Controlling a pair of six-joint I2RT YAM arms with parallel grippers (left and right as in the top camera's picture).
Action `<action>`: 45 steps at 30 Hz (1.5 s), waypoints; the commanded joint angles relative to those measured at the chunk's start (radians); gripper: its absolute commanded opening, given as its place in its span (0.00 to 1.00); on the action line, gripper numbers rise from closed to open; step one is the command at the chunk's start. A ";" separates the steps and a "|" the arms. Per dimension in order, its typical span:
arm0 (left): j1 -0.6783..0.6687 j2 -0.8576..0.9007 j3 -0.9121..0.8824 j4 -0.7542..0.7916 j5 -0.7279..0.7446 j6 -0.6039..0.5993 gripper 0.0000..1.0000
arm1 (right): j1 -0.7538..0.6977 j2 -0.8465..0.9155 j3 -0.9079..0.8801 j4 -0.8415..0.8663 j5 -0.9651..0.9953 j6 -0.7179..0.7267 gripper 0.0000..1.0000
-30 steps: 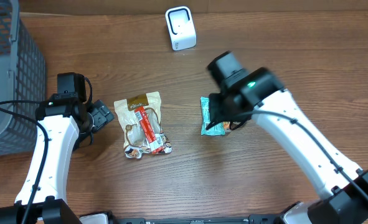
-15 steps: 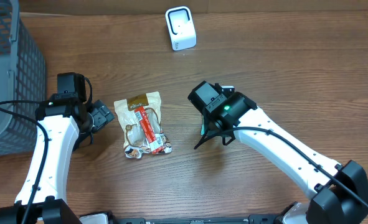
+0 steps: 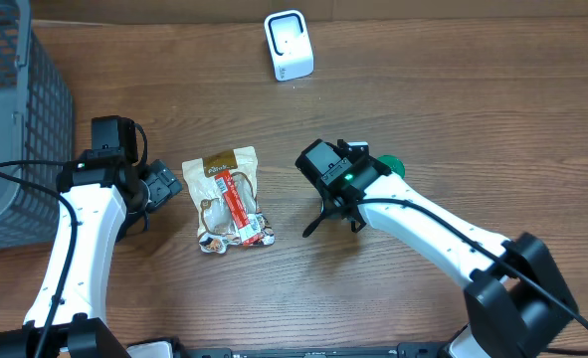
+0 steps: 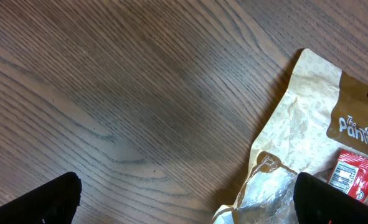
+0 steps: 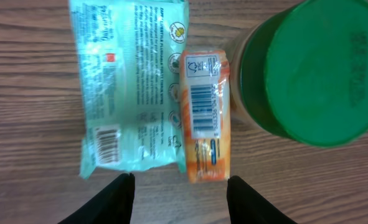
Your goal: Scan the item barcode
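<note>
Seen from my right wrist, a teal snack packet (image 5: 131,87) lies flat with a barcode at its lower left. An orange packet (image 5: 205,115) lies beside it, barcode up, next to a green-lidded jar (image 5: 308,68). My right gripper (image 5: 182,202) hovers open just below the two packets, holding nothing. In the overhead view the right gripper (image 3: 331,224) and its arm hide both packets; only the green lid (image 3: 393,165) shows. A white scanner (image 3: 289,45) stands at the back. My left gripper (image 3: 164,186) is wide open beside a tan snack bag (image 3: 229,199).
A grey mesh basket (image 3: 15,119) fills the far left of the table. In the left wrist view the tan bag (image 4: 308,143) reaches the right finger (image 4: 339,199) of the left gripper (image 4: 190,205); bare wood lies between the fingers.
My right arm has swung left and down over the teal packet, hiding it from above and uncovering the green lid. The left arm has not moved.
</note>
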 commanded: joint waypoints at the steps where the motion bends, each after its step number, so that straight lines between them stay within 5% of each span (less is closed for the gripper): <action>1: 0.002 0.000 -0.005 0.000 -0.013 0.013 1.00 | 0.003 0.033 -0.008 0.013 0.052 -0.006 0.50; 45: 0.002 0.000 -0.004 0.000 -0.013 0.013 1.00 | 0.003 0.074 -0.030 0.032 0.110 -0.002 0.50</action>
